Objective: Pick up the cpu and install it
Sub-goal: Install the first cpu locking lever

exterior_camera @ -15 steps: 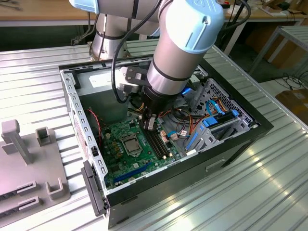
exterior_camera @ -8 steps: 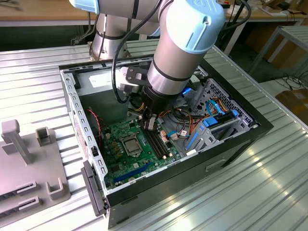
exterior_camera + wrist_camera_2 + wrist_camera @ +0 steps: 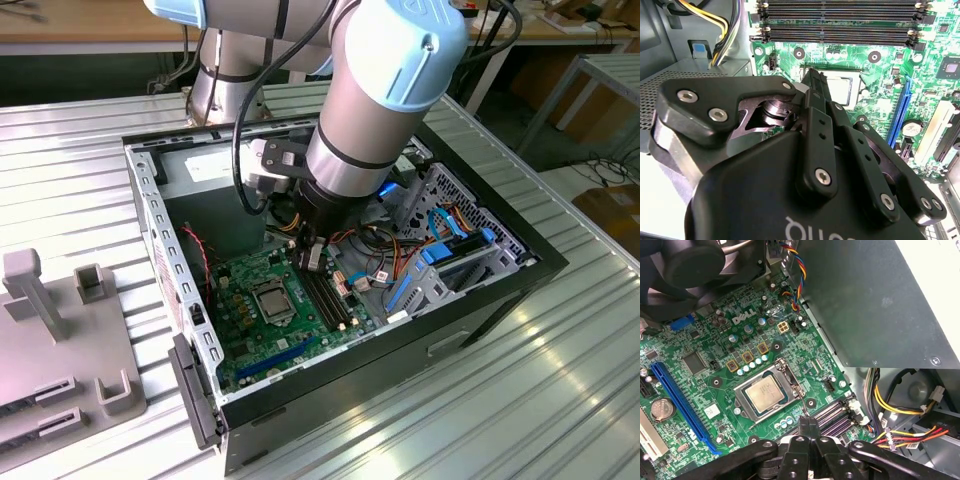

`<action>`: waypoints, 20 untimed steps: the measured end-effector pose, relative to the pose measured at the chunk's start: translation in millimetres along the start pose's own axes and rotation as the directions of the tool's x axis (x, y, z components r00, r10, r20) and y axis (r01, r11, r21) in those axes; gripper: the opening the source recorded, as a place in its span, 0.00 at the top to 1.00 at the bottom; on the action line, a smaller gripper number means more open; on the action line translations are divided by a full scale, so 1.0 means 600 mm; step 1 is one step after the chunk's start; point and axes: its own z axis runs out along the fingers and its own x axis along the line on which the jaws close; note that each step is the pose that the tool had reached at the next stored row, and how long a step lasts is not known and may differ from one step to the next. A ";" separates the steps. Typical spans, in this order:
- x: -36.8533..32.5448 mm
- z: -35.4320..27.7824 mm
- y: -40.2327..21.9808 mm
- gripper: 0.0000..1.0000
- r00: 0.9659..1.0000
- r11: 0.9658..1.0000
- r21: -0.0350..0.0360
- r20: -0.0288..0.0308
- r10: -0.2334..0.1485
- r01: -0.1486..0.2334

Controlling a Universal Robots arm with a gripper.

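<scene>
the cpu (image 3: 766, 394) lies flat in the silver socket frame (image 3: 742, 404) on the green motherboard (image 3: 700, 385) inside the open computer case (image 3: 150, 200), seen in the first wrist view. the gripper (image 3: 808, 426) hangs just beside the socket, near the memory slots (image 3: 832, 417), its jaws pressed together and holding nothing.

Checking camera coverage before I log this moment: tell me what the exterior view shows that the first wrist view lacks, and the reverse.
Exterior view: the open computer case on a ribbed metal table, the arm reaching in, and a grey fixture at that view's left.
First wrist view: the shut gripper close above the board, and the coin cell.
Both: the green motherboard with the cpu seated in its socket.
</scene>
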 end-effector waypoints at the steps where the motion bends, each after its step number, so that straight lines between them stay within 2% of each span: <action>1: 0.000 0.000 0.000 0.89 1.000 1.000 0.000 0.000 0.000 0.000; 6: -0.001 0.000 -0.002 0.89 1.000 1.000 0.000 0.000 0.000 0.000; 15: -0.012 0.000 -0.020 0.89 1.000 1.000 0.000 0.000 0.000 0.000; 20: -0.014 0.000 -0.022 0.89 1.000 1.000 0.000 0.000 0.000 0.000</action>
